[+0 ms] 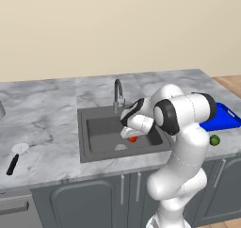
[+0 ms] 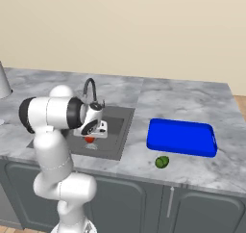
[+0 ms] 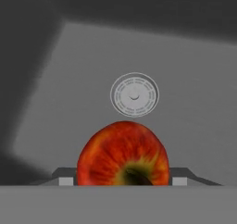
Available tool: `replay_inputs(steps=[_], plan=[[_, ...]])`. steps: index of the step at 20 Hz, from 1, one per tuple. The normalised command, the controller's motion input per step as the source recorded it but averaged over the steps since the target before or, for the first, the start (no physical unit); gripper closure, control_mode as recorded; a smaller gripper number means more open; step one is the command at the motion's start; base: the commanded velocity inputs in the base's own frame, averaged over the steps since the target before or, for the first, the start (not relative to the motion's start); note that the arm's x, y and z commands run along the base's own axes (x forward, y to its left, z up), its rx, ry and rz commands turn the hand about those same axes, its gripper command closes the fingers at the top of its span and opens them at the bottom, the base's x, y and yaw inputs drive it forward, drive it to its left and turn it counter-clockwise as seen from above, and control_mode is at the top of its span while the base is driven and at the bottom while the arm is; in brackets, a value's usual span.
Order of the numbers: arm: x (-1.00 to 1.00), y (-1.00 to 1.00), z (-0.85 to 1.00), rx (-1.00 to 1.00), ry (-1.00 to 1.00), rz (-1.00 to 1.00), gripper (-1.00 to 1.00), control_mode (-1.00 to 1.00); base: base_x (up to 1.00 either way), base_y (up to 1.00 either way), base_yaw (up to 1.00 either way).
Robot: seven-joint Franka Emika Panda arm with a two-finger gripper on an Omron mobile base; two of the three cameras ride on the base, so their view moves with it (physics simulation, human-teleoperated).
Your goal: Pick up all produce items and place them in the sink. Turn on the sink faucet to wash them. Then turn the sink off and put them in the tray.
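Note:
My gripper [image 1: 131, 135] is down inside the sink [image 1: 84, 128], shut on the red-orange produce item [image 1: 133, 139]. In the hand view that round red fruit [image 3: 122, 149] sits between the two fingertips [image 3: 66, 177], above the basin floor and a little short of the round drain [image 3: 134, 94]. The green produce item [image 1: 214, 140] lies on the counter near its front edge, just in front of the blue tray [image 1: 226, 118]. The sink faucet [image 1: 117, 93] stands behind the basin, and no water shows. From the right base view I see the gripper [image 2: 92, 135], red item [image 2: 89, 139], green item [image 2: 162, 161] and tray [image 2: 181, 136].
A black-handled utensil with a white head [image 1: 15, 156] lies on the counter far left of the sink. The grey marble counter [image 2: 187, 99] stretches behind the tray. The arm's elbow is well clear of the sink's right rim. Cabinet doors run below the counter.

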Motion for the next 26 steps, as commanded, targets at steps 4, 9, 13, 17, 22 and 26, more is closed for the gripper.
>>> replay_inputs(steps=[4, 9, 13, 17, 22, 26], plan=[[0.20, 0.02, -0.31, 0.00, 0.00, -0.02, 1.00, -1.00, 0.00, 0.00, 0.00], [0.22, 0.05, -0.26, 0.00, 0.00, -0.01, 1.00, -1.00, 0.00, 0.00, 0.00], [0.25, 0.05, -0.23, 0.00, 0.00, 0.00, 1.00, -1.00, 0.00, 0.00, 0.00], [0.31, 0.04, -0.25, 0.00, 0.00, 0.00, 1.00, -1.00, 0.00, 0.00, 0.00], [0.33, 0.02, -0.27, 0.00, 0.00, 0.00, 1.00, -1.00, 0.00, 0.00, 0.00], [0.35, 0.01, -0.27, 0.00, 0.00, 0.00, 1.00, -1.00, 0.00, 0.00, 0.00]])
